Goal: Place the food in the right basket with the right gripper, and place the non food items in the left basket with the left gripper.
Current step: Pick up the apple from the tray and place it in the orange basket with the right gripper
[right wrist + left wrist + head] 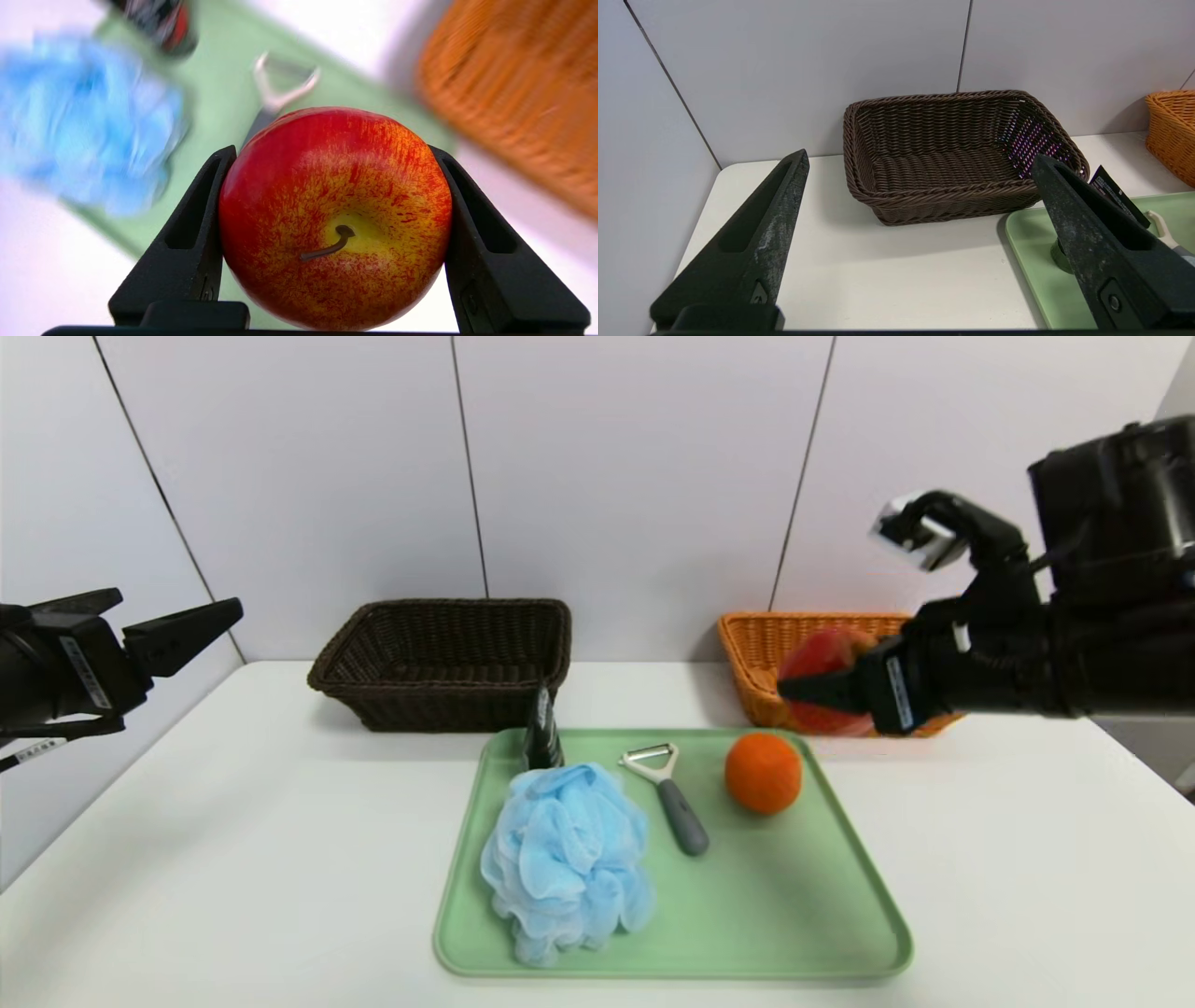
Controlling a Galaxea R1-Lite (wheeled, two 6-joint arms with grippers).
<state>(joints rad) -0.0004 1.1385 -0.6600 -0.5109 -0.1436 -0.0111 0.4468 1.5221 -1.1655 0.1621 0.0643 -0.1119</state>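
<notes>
Apple [335, 217] sits pinched in the right gripper [334, 233], raised before the orange basket [761, 649]. Left gripper [920, 161] hangs parked at the left, jaws spread.

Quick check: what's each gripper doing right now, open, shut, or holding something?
Left gripper: open, holding nothing, parked at the left.
Right gripper: closed on the apple, raised near the right basket.

I see a glossy, smooth-skinned apple [334, 219], a dull, pebbly orange [764, 773], and a fluffy mesh pouf [565, 859]. Both baskets are woven wicker, dark brown [952, 154] and orange-tan [775, 653]. The green tray [840, 896] looks like smooth, matt plastic.
</notes>
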